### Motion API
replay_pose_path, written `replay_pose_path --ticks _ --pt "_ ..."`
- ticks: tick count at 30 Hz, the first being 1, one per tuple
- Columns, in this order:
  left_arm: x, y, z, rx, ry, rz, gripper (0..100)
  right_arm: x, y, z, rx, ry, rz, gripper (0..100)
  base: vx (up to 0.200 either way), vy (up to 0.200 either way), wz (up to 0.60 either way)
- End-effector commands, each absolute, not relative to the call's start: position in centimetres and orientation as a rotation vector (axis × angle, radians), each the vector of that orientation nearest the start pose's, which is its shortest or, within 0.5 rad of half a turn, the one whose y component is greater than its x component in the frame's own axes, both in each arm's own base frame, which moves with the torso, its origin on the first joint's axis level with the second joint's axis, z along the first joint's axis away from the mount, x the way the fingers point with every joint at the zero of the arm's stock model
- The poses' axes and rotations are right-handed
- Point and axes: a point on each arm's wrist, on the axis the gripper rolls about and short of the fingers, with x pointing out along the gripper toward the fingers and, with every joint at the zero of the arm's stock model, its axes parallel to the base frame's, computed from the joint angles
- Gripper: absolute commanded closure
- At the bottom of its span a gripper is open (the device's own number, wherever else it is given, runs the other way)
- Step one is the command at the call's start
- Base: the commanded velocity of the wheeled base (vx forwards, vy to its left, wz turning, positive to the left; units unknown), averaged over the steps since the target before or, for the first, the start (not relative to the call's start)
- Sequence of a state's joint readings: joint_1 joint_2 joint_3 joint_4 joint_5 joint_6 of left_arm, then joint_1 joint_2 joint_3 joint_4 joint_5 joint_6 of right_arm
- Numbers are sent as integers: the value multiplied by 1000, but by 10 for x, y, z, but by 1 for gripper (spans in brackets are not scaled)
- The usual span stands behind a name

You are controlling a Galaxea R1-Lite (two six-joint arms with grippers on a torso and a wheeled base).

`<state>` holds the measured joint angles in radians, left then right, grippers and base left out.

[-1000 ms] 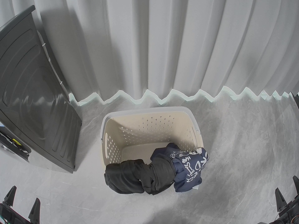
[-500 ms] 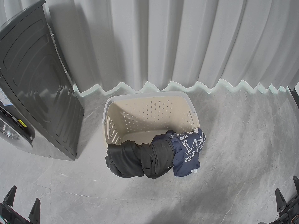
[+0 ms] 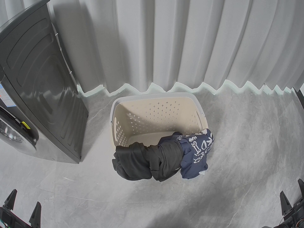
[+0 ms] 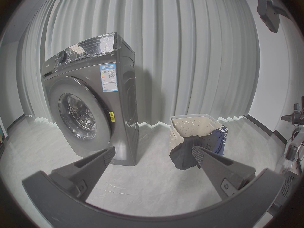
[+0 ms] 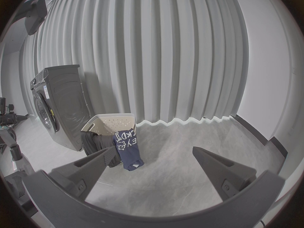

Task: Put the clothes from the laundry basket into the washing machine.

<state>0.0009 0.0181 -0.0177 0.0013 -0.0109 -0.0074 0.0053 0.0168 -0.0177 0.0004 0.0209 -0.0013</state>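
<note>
**Head view.** The laundry basket [image 3: 158, 96] stands on the floor [image 3: 250, 136] before the curtain [image 3: 177, 32], with the washing machine [image 3: 38, 89] apart from it on your left. Two pieces hang over the basket's near rim. A black garment [image 3: 139, 162] lies toward the left and a navy printed garment [image 3: 194, 157] at the right corner, and the two touch and partly overlap. Expect both to be soft, light and limp. They will probably sag and trail when lifted, and one may drag the other along. The bunched fold lying over the rim looks like your best hold, since a pinch there should gather several layers. The left gripper [image 3: 24, 203] and right gripper [image 3: 292, 192] sit low at the near corners, well apart from the basket, with fingers pointing forward.

**Left wrist view.** The left gripper [image 4: 152, 151] has its jaws spread wide with nothing between them. It is held low and roughly level, facing the washing machine [image 4: 91, 105]. The round door [image 4: 77, 116] appears ajar, so you will likely need it opened wider before loading. The laundry basket [image 4: 193, 124] stands beside the machine, and the black garment [image 4: 183, 152] is draped down its outer wall.

**Right wrist view.** The right gripper [image 5: 153, 151] is likewise spread and empty, held low and roughly level. The navy printed garment [image 5: 128, 151] hangs down the outside of the basket corner nearest this arm. You cannot tell whether its lower hem touches the floor. This piece seems the natural first pick for the right arm.
</note>
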Motion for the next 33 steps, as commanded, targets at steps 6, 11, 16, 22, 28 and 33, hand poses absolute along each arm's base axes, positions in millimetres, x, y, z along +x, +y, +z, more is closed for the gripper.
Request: replay_pose_path --ticks 6,11,16,22,28,33 --pt "-23 0 76 -8 0 -9 0 -23 0 76 -2 0 28 0 0 200 0" --pt "-23 0 76 -8 0 -9 0 -23 0 76 -2 -2 28 0 0 200 0" --pt "-23 0 76 -8 0 -9 0 -23 0 76 -2 -2 28 0 0 200 0" --pt "-23 0 76 -8 0 -9 0 -23 0 76 -2 -2 28 0 0 200 0" --pt "-23 0 76 -8 2 -9 0 -23 0 76 -2 -2 28 0 0 200 0" --pt "-23 0 76 -8 2 -9 0 -23 0 76 -2 -2 28 0 0 200 0"
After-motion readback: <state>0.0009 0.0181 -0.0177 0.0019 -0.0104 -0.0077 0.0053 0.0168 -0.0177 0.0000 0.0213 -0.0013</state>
